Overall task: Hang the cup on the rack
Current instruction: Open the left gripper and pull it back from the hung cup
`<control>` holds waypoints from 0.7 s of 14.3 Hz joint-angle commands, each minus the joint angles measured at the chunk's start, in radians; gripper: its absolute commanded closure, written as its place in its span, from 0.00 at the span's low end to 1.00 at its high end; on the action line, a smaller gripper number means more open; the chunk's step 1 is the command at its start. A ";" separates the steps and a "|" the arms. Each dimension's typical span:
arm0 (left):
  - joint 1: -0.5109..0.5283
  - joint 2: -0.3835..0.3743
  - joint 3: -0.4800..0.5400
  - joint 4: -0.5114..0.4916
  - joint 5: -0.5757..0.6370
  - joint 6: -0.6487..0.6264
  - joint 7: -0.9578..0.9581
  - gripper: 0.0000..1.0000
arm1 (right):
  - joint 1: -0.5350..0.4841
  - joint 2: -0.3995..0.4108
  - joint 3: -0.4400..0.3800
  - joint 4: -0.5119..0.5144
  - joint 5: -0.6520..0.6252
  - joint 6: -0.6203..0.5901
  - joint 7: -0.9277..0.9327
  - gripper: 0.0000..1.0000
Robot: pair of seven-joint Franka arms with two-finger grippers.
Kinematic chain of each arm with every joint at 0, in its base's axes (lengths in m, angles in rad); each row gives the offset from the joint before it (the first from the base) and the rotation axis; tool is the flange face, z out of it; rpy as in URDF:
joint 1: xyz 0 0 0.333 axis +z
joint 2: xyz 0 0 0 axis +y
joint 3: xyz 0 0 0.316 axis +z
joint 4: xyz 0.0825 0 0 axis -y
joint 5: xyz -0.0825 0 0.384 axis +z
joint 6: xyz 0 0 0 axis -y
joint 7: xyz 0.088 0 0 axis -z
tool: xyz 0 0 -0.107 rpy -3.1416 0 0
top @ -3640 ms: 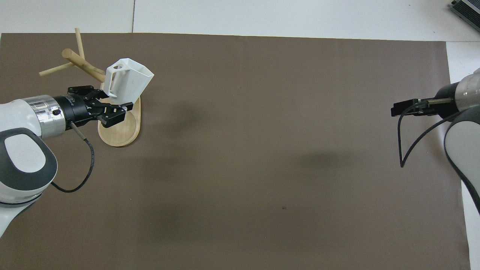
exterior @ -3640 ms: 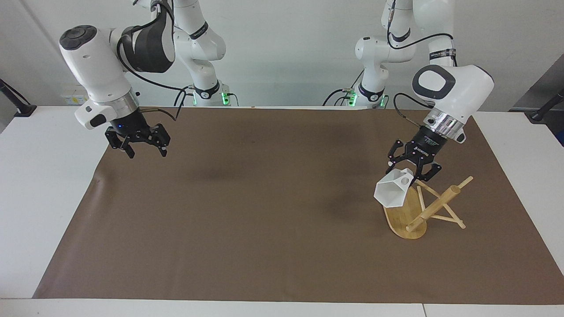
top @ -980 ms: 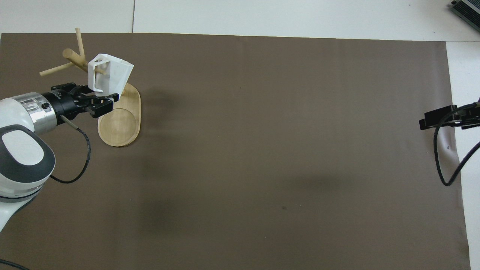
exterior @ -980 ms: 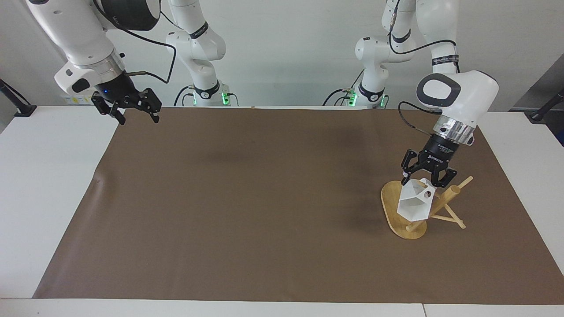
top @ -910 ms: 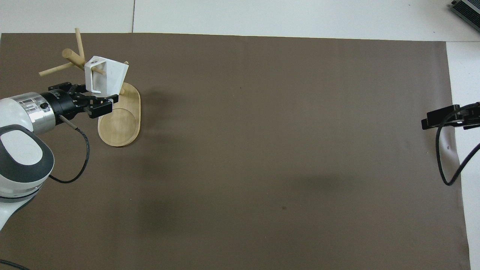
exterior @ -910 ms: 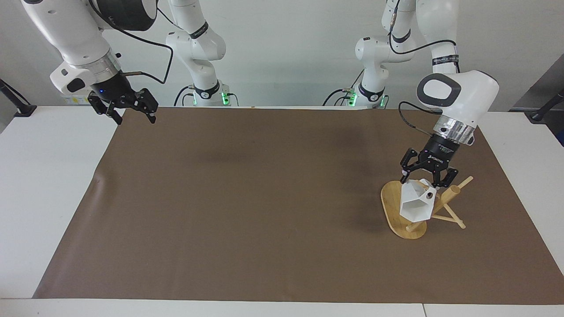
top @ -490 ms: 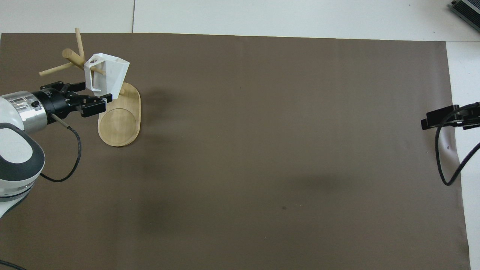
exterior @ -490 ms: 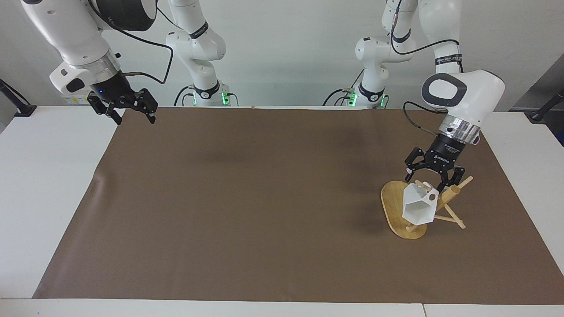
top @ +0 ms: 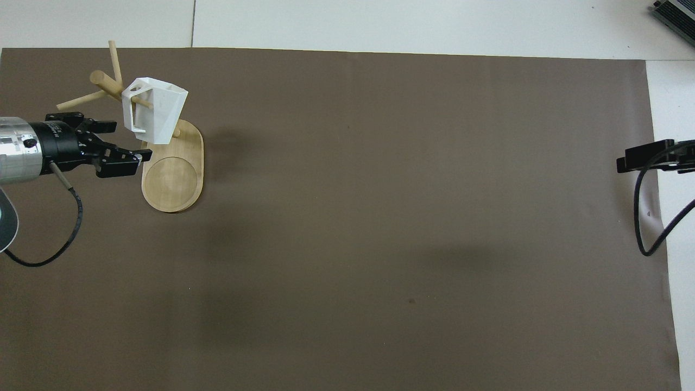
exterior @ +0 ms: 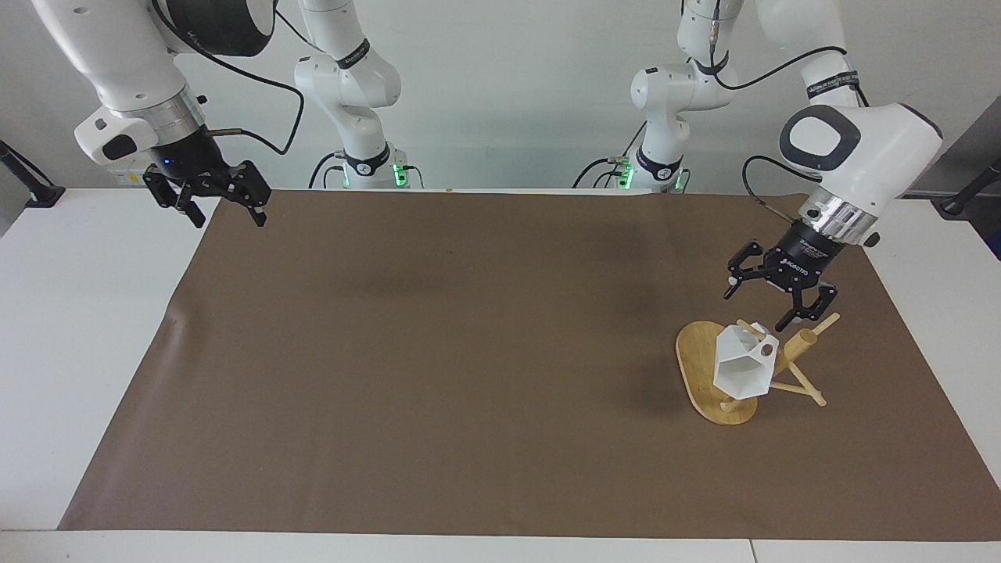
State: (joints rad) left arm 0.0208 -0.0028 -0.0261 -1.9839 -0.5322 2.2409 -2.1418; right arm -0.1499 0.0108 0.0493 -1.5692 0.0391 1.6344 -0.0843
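Note:
The white faceted cup [exterior: 741, 369] [top: 153, 111] hangs by its handle on a thin peg of the bamboo rack [exterior: 791, 356], above the rack's oval base [top: 174, 184]. My left gripper [exterior: 755, 311] [top: 130, 142] hovers just over the rack, open and empty, clear of the cup. My right gripper [exterior: 227, 213] [top: 646, 155] waits open and empty in the air over the mat's edge at the right arm's end of the table.
A brown mat [exterior: 438, 352] covers most of the white table [exterior: 86, 328]. The rack stands on it toward the left arm's end. A dark device [top: 676, 12] lies at the table's corner farthest from the robots.
The left gripper opened, let go of the cup and drew back up toward its own end. The cup stays hanging on the peg. The right gripper shifted slightly outward.

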 commanded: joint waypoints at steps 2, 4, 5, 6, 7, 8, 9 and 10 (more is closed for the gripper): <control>0.010 -0.052 0.000 0.065 0.167 -0.150 -0.003 0.00 | 0.001 -0.006 0.000 -0.014 -0.071 0.025 0.012 0.00; 0.010 -0.052 0.000 0.109 0.233 -0.191 0.010 0.00 | 0.001 -0.008 0.000 -0.015 -0.093 0.042 0.011 0.00; 0.010 -0.052 -0.001 0.131 0.279 -0.219 0.040 0.00 | 0.001 -0.008 0.000 -0.018 -0.093 0.044 0.011 0.00; 0.010 -0.051 -0.001 0.158 0.313 -0.248 0.092 0.00 | 0.001 -0.008 0.000 -0.020 -0.093 0.044 0.011 0.00; 0.011 -0.049 0.000 0.180 0.324 -0.270 0.144 0.00 | 0.001 -0.008 0.000 -0.020 -0.093 0.042 0.009 0.00; 0.011 -0.048 0.000 0.197 0.333 -0.288 0.208 0.00 | 0.001 -0.008 0.000 -0.020 -0.090 0.042 0.014 0.00; 0.016 -0.048 0.000 0.209 0.356 -0.300 0.300 0.00 | 0.001 -0.008 0.000 -0.020 -0.090 0.032 0.011 0.00; 0.027 -0.045 0.000 0.215 0.377 -0.299 0.403 0.00 | 0.001 -0.008 0.000 -0.020 -0.090 0.030 0.011 0.00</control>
State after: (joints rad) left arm 0.0227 -0.0610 -0.0223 -1.8076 -0.2002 1.9837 -1.8911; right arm -0.1496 0.0110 0.0473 -1.5728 -0.0304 1.6574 -0.0843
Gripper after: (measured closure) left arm 0.000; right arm 0.000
